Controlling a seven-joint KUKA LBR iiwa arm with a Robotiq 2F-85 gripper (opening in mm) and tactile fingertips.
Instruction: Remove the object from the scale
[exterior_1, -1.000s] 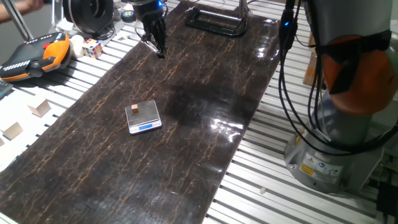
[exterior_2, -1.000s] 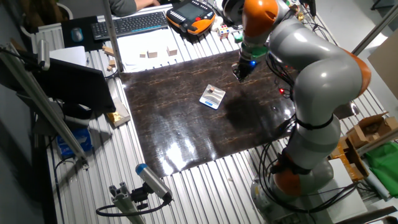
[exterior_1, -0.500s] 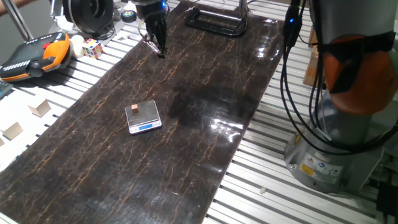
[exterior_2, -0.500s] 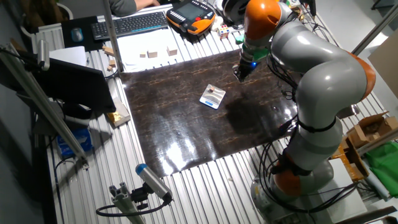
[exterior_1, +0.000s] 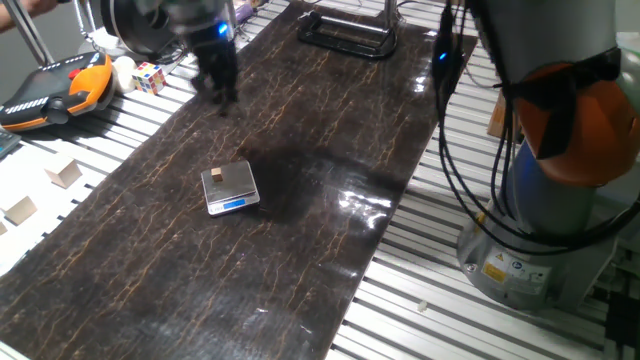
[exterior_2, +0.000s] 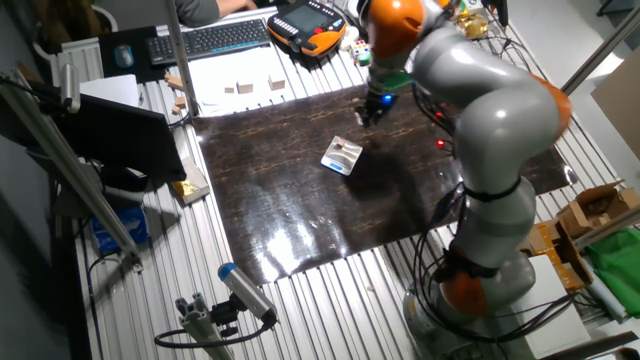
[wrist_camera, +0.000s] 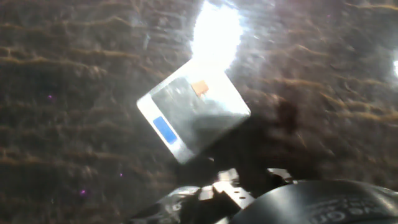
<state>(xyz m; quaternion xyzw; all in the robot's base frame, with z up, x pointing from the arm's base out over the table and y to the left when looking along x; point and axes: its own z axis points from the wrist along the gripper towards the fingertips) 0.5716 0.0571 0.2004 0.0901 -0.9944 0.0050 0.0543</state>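
Gripper (exterior_1: 222, 88) was blurred mid-swing, but slightly open; whether the fingers were still moving I couldn't tell. Since a sec ago it'd shifted sideways, nearer the scale (exterior_1: 231, 188) but well short. Cube (exterior_1: 216, 178) sat on the platform w/ nothing touching it; approach only, I'd say.
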